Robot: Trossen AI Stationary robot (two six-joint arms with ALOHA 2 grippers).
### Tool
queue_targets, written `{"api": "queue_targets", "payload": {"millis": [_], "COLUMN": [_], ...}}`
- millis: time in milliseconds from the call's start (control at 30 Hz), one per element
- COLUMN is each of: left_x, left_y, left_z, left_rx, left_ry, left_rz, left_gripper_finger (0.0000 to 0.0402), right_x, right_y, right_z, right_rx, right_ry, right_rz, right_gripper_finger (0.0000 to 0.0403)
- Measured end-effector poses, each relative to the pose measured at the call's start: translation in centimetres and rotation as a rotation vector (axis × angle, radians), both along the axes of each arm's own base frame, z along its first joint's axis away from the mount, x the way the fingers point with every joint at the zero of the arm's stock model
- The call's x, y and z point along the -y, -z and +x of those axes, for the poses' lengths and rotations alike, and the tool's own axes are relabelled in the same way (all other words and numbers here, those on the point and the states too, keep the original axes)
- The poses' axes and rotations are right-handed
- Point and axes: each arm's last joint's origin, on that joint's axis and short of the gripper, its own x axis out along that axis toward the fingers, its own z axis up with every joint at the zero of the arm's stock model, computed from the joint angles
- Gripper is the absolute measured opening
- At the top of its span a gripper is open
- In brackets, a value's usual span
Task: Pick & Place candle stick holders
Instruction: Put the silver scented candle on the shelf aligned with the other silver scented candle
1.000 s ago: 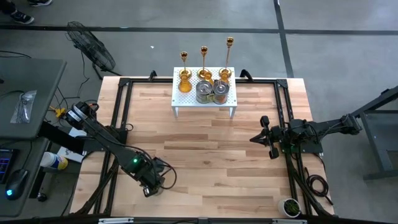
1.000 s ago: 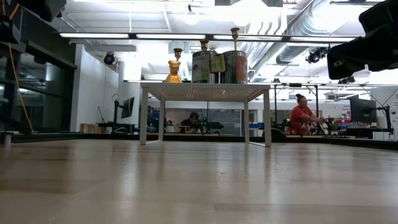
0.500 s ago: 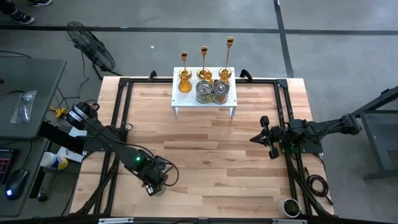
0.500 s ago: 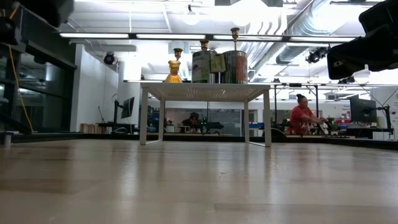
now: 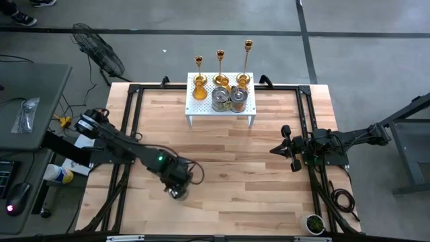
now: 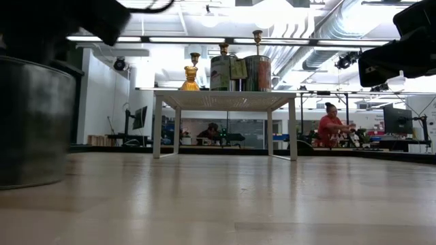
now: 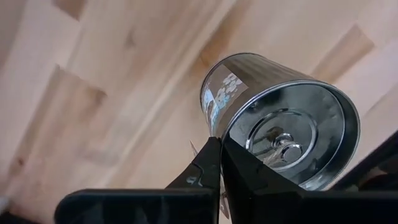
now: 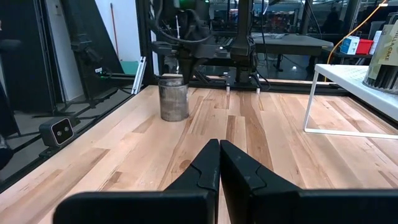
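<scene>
My left gripper (image 5: 177, 191) is shut on a squat silvery pot (image 7: 280, 118) near the table's near-left part. The pot also shows in the low view (image 6: 34, 122) and the right wrist view (image 8: 174, 98). Two more silvery pots (image 5: 228, 99), amber cups (image 5: 199, 91) and three gold candlesticks (image 5: 220, 59) stand on the white perforated rack (image 5: 201, 111) at the far middle. My right gripper (image 5: 277, 149) is shut and empty above the table's right side. My left gripper pinches the pot's thin wall at the rim (image 7: 219, 132), one finger (image 7: 202, 168) outside and one finger (image 7: 249, 177) inside the hollow. The fingers come from above, pointing down. The pot is upright, open end up; whether its base rests on the table I cannot tell.
The rack stands on four legs (image 6: 157, 129) at the far middle edge. Black frame rails (image 5: 131, 114) run along the table's left, right and far sides. Bare wood (image 5: 228, 161) lies between the two arms. A person (image 6: 332, 126) is far off in the room.
My left gripper has gone toward the table's right edge and a little toward the far edge, carrying the silvery pot upright with it. The pot has come into the low view at its left side.
</scene>
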Motion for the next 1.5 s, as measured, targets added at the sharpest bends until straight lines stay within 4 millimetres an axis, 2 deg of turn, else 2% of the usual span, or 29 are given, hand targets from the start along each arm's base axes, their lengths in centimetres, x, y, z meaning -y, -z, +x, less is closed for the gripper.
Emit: {"api": "queue_targets", "payload": {"millis": [333,600,1000,1267,1500], "left_x": [-3.7,-5.0,-8.1,-10.7,-13.1], "left_y": [-0.2,-0.8,-5.3,-8.8,-10.8], "left_z": [1.4,1.9,3.2,3.1,3.3], "left_rx": [0.031,0.043,0.081,0.086,0.14], "left_ry": [0.065,0.039,-0.1,-0.199,-0.289], "left_rz": [0.033,0.031,0.049,0.077,0.099], "left_gripper_finger": [0.0,0.0,0.0,0.0,0.0], "right_x": [0.0,0.0,0.0,0.0,0.0], "right_y": [0.0,0.0,0.0,0.0,0.0], "right_z": [0.0,0.0,0.0,0.0,0.0], "right_rx": [0.0,0.0,0.0,0.0,0.0], "right_ry": [0.0,0.0,0.0,0.0,0.0], "right_rz": [0.0,0.0,0.0,0.0,0.0], "right_gripper_finger": [0.0003,0.0003,0.0003,0.0003,0.0003]}}
